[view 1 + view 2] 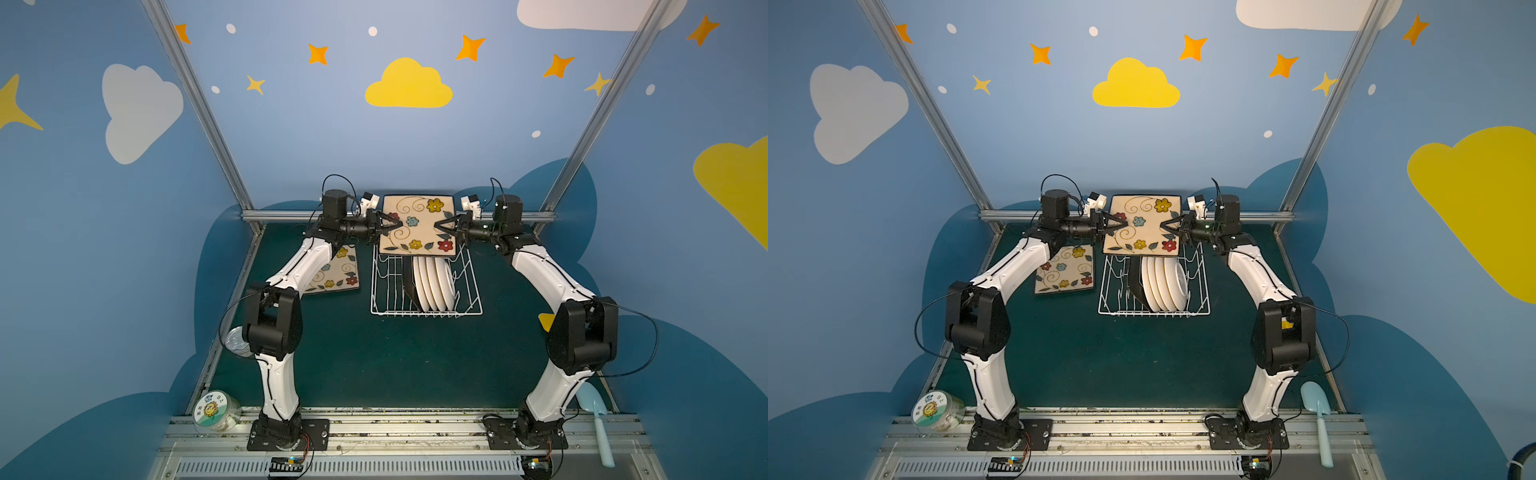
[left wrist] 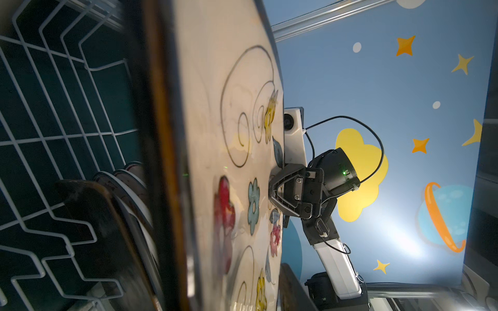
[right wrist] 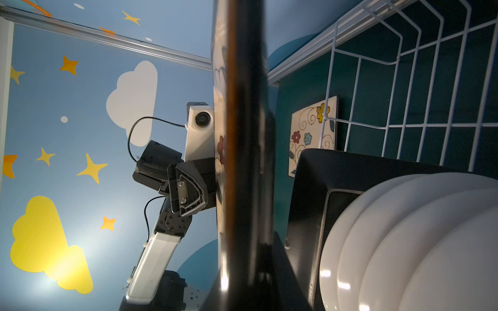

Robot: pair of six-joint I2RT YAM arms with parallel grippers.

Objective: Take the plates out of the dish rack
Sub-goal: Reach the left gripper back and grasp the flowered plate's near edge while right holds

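The right gripper (image 1: 437, 227) is clamped on the right edge of a square flowered plate (image 1: 417, 232), held face to the camera above the far end of the dish rack (image 1: 471, 291). The left gripper (image 1: 394, 227) straddles the plate's left edge; whether it grips is unclear. Round white plates (image 1: 434, 286) stand in the rack. A second square plate (image 1: 338, 276) lies flat on the table just left of the rack.

You have only one label to read, in both top views: the lid of the clear tub (image 1: 216, 409) (image 1: 937, 410) carries a smiling sunflower and a few Chinese characters. Two look like "日上"; the rest are too small to read.
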